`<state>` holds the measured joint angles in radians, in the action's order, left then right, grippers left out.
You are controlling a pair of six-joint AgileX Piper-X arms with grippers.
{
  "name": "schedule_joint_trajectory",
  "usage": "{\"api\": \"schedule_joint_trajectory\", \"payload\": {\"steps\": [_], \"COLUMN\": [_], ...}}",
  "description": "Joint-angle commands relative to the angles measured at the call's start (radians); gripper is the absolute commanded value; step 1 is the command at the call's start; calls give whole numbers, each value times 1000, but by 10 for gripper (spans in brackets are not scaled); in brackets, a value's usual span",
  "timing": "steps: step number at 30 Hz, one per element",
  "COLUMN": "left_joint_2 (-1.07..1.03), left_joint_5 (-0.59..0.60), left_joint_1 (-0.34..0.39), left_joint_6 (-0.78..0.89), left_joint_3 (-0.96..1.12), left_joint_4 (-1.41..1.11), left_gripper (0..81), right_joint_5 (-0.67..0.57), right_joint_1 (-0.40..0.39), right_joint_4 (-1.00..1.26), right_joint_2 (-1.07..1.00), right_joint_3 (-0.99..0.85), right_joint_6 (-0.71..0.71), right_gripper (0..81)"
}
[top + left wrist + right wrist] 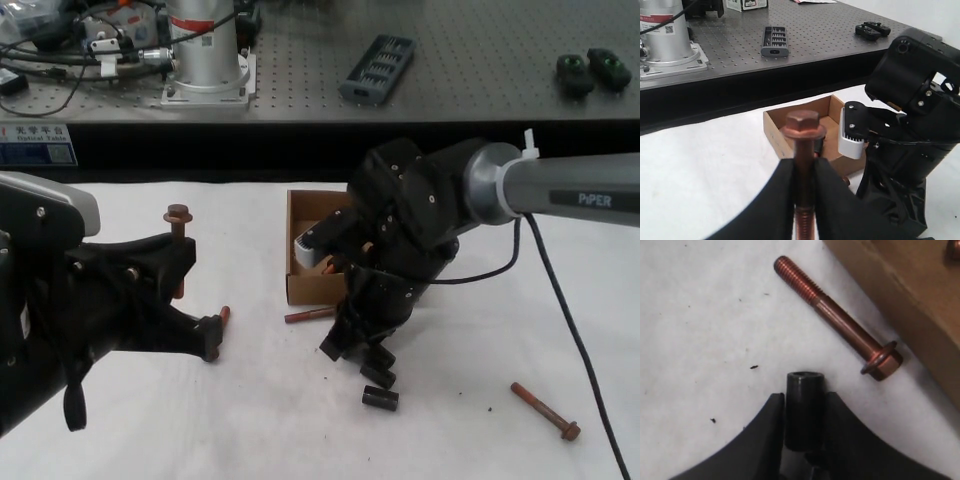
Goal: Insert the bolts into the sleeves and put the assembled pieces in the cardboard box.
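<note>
My left end effector (803,172) is clamped on a bolt (802,122), head up. The right end effector (804,412) has its jaws open around a sleeve (804,392) at the cardboard box's (300,290) 6 o'clock. My worry: if the axes are slightly off, the threads snag the bore rim and one piece twists loose.

Both arms over the bench, only the left gripper loaded.
Left arm (60,300) comes in low from the near left; the left gripper (803,167) has its fingers clamped on a bolt (802,125), shank between the jaws, head clear above them. Right arm (560,190) comes in from the right, wrist bent steeply down; the right gripper (804,400) has its jaws open around a sleeve (804,410), bore end past the fingertips.
</note>
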<state>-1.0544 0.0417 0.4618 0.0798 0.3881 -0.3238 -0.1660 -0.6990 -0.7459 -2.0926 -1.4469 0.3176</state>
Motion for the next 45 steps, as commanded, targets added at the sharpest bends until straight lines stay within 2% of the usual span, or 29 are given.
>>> {"api": "schedule_joint_trajectory", "payload": {"steps": [1, 6, 12, 17, 23, 28, 31, 33, 35, 38, 41, 45], "left_joint_2": [1, 1, 1, 1, 1, -5, -40, -90, -162, -258, -326, -398], "left_joint_5": [-3, -3, -3, -6, -68, -68, -65, -22, 73, 158, 166, 246], "left_joint_1": [1, 1, 1, 1, 1, 1, 1, 1, 1, 1, 1, 1], "left_joint_6": [-13, -29, -29, -29, -9, 58, 104, 152, 196, 284, 394, 418], "left_joint_3": [5, 5, 5, 5, 5, 5, 5, 5, 7, 19, 45, 112], "left_joint_4": [-23, -22, -7, 1, 17, -50, -109, -158, -231, -346, -474, -537], "left_gripper": [76, 76, 76, 76, 76, 76, 76, 76, 67, 19, 6, 6], "right_joint_5": [-24, 50, 140, 154, 31, -138, -196, -238, -328, -469, -480, -502], "right_joint_1": [-6, -12, -12, -12, 14, 78, 113, 129, 143, 153, 152, 152], "right_joint_4": [-20, -55, -120, -114, -101, -76, -9, 3, 21, 147, 326, 505], "right_joint_2": [-12, -12, -12, -10, 87, 254, 375, 453, 531, 650, 738, 774], "right_joint_3": [-3, -3, -3, -3, -3, 10, 50, 88, 151, 286, 451, 638], "right_joint_6": [0, 49, 104, 104, 104, 71, 28, 10, -1, -49, -121, -239], "right_gripper": [215, 194, 93, 85, 85, 85, 85, 85, 75, 48, 29, 29]}}
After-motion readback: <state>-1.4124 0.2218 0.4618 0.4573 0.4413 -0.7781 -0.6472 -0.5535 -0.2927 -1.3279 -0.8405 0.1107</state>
